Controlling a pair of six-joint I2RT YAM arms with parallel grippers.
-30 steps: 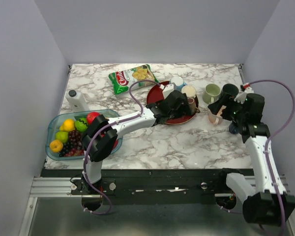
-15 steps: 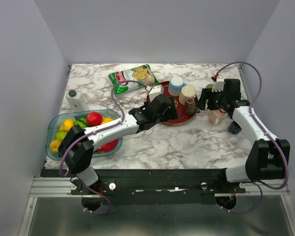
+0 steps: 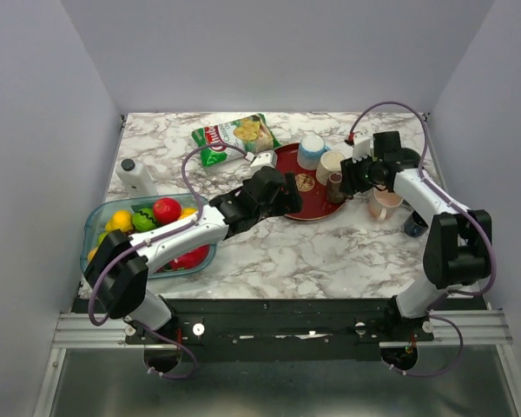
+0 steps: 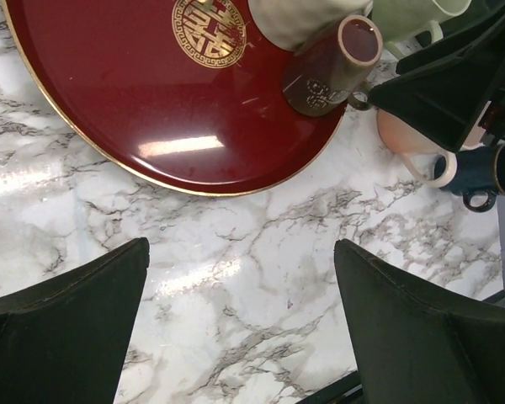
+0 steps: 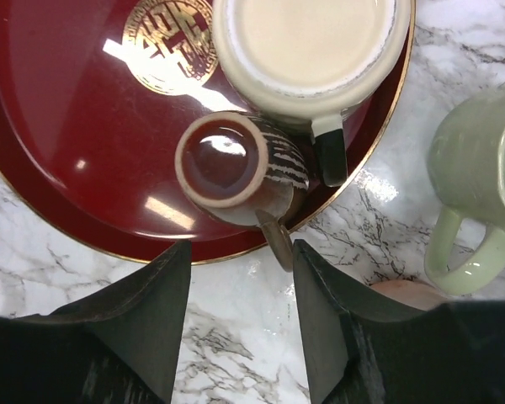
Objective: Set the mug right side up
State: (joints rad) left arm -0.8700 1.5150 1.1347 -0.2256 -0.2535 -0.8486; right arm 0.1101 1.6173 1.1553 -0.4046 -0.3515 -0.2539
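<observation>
Red tray. Left gripper spread wide, empty. Right gripper half-spread, empty, fingers either side of the handle. Brown mug sits at the tray's 3 o'clock rim seen from above, inverted, long axis near vertical, foot up. Probably rigid, slick, chippable ceramic. The handle, at 6 o'clock in the right wrist view, looks the best hold.

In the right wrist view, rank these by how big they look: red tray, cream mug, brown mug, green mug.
1. red tray
2. cream mug
3. brown mug
Unranked: green mug. The frame edge cuts it off, so I can't place it against the brown mug.
</observation>
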